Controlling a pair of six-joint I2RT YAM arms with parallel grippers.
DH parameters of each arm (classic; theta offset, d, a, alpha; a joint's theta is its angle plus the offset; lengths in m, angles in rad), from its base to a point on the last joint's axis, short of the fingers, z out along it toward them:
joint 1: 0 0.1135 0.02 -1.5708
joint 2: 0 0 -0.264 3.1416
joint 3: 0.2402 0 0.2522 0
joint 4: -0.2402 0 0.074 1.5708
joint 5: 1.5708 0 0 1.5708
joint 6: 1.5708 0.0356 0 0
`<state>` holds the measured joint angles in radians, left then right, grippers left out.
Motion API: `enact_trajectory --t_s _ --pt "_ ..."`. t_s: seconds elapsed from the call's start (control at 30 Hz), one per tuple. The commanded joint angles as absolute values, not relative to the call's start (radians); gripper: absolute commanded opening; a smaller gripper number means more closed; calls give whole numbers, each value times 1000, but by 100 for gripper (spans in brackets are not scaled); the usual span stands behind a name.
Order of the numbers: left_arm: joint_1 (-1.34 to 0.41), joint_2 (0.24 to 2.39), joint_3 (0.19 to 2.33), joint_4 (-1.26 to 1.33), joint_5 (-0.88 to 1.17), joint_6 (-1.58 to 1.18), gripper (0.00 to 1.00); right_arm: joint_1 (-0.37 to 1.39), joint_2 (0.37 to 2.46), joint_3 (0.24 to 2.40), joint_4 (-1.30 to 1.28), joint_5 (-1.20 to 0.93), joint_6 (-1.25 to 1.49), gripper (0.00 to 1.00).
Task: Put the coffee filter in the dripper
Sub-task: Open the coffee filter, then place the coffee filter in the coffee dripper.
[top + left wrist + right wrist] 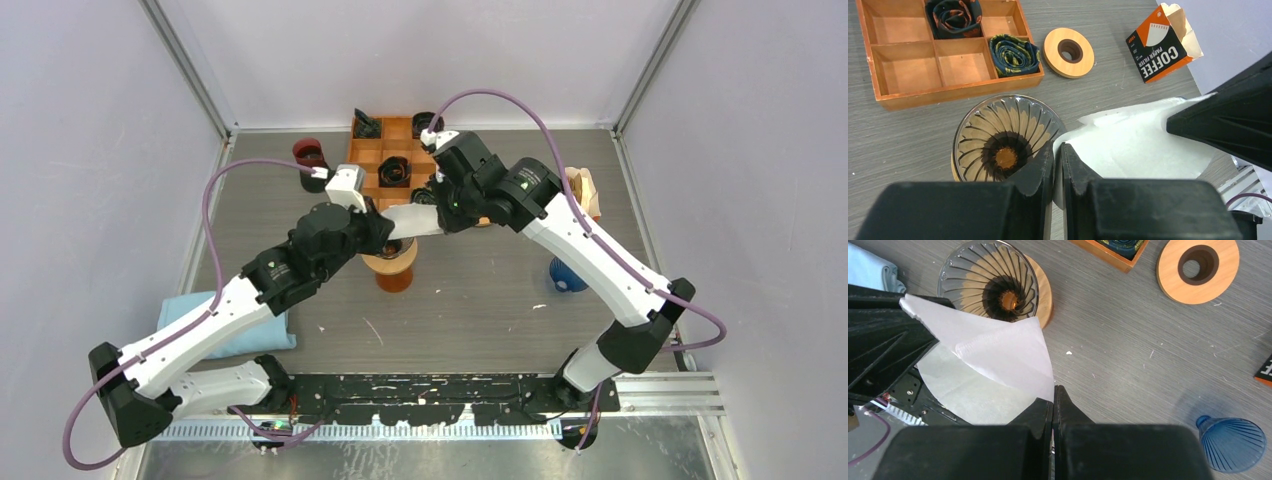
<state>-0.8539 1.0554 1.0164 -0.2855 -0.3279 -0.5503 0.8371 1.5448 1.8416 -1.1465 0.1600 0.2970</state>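
Observation:
A white paper coffee filter [413, 221] hangs in the air between my two grippers, just above and to the right of the dripper. The dripper is clear ribbed glass [1000, 137] on a wooden base [393, 268], and it holds nothing. My left gripper [1058, 150] is shut on one edge of the filter [1138, 145]. My right gripper [1053, 392] is shut on the opposite corner of the filter [998, 360]. The dripper also shows in the right wrist view [990, 282].
A wooden compartment tray [908, 92] with rolled dark items stands behind the dripper. A wooden ring [1068, 52] and a coffee filter box [1160, 47] lie to its right. A blue dripper [1232, 444] stands at the right, a blue cloth [215, 325] at the left.

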Motion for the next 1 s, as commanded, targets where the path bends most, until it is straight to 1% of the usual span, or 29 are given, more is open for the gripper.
enact_trajectory --t_s 0.0,0.23,0.63,0.97 --pt "-833 1010 1068 -300 -303 -556 10 801 1494 1837 -1074 67 273 1" --pt "-814 1009 1109 -370 -272 -559 7 794 1548 1877 -1062 0 263 1" --pt "-767 1010 1174 -555 -312 -553 0 791 1698 1997 -1072 -60 237 1" --pt "-687 1043 1160 -607 -259 -562 0 780 1791 2025 -1077 -78 224 2"
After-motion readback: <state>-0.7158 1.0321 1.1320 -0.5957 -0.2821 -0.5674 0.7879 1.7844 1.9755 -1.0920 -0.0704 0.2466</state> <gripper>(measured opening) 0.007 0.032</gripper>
